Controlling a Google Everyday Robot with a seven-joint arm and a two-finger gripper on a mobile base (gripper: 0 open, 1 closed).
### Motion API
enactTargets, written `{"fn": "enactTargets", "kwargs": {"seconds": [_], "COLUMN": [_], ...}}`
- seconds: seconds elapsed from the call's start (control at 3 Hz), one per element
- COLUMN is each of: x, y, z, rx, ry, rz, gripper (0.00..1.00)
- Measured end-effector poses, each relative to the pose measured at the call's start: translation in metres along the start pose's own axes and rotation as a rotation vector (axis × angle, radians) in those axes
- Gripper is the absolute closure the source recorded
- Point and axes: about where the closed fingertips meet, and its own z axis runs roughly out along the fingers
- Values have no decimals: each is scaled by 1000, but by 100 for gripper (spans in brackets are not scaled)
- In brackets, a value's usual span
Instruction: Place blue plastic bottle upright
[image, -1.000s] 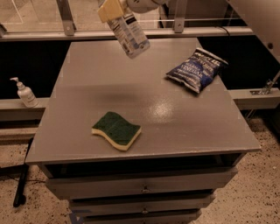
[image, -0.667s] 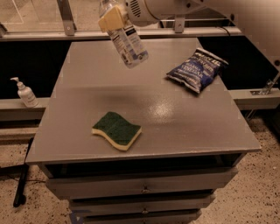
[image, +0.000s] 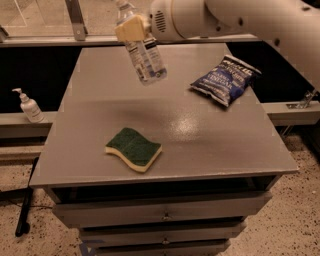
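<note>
Since a second ago the white arm (image: 235, 17) has swung further in from the upper right, and the blue plastic bottle (image: 147, 62) it carries has dropped a little lower and shifted slightly left over the far half of the grey table (image: 200, 145)

That table is the biggest thing in view, a flat grey top with drawers (image: 165, 215) stacked beneath its front edge. Next in size is the arm, a thick white tube that runs from the right edge to a rounded wrist just right of the bottle. At its tip the gripper (image: 133, 29) sits near the top of the view, above the table's back left part, and one tan finger pad (image: 129, 26) lies across the front of the bottle's upper section, so the fingers are clamped on the bottle just below its neck

The bottle hangs in the air, clear of the table top. It is tilted, with the white cap at the upper left by the top edge of the view and the base lower and to the right

A dark blue chip bag (image: 225, 80) lies flat on the right rear of the table, well apart from the bottle. A green and yellow sponge (image: 134, 149) lies green side up near the front left. Smallest is a white pump bottle (image: 29, 106), standing upright on a ledge (image: 15, 122) left of the table
</note>
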Motion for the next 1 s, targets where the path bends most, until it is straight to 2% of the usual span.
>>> {"fn": "enactTargets", "kwargs": {"seconds": [0.33, 0.67, 1.0], "x": [18, 32, 35], "y": [-11, -25, -35], "z": [-20, -33, -30], "rx": [17, 18, 7], "ry": [-98, -217, -322], "rz": [70, 97, 57], "gripper": [100, 100, 100]}}
